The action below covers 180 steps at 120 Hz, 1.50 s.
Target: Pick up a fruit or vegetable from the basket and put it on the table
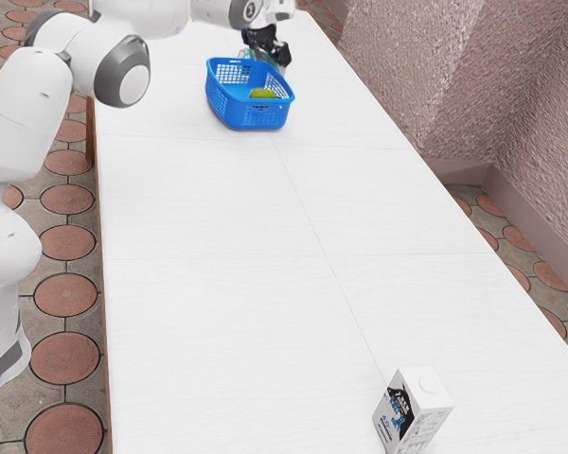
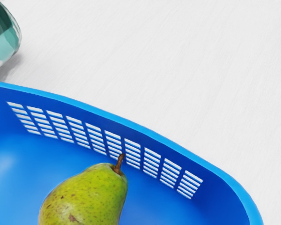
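While speckled, woody-stemmed pear (image 2: 86, 197) lies in slotted blue basket (image 2: 131, 125), hand (image 1: 271, 52) wide or narrow: can't tell.

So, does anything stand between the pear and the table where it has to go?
Yes, the blue basket's wall stands around the pear, so it would probably need lifting over that before coming down on the table.

I can read no words, brands or numbers for certain. The white carton (image 1: 412, 414) on the worktop (image 1: 208, 284) bears black and blue printing, with fine marks beside it, too small for me to make out.
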Each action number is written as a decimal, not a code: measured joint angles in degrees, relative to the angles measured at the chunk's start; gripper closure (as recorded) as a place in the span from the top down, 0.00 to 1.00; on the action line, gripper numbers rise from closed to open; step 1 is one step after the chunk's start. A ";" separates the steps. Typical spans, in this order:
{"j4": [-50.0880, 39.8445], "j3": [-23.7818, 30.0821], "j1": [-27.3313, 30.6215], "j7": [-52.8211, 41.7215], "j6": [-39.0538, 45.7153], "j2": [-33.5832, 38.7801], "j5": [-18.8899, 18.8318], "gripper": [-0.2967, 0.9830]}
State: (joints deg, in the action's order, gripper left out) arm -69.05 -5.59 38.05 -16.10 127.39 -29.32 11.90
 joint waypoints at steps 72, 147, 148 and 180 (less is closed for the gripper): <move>-3.62 -0.03 5.95 -15.37 1.42 0.56 6.33 0.77; -3.32 3.19 6.60 -24.59 3.90 -1.89 16.37 0.77; -3.30 3.18 6.59 -24.72 4.01 -2.01 16.49 0.77; -3.95 2.87 6.63 -28.26 6.65 -3.82 17.83 0.76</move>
State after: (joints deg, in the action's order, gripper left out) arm -73.00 -2.72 44.68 -44.36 134.04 -33.14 29.73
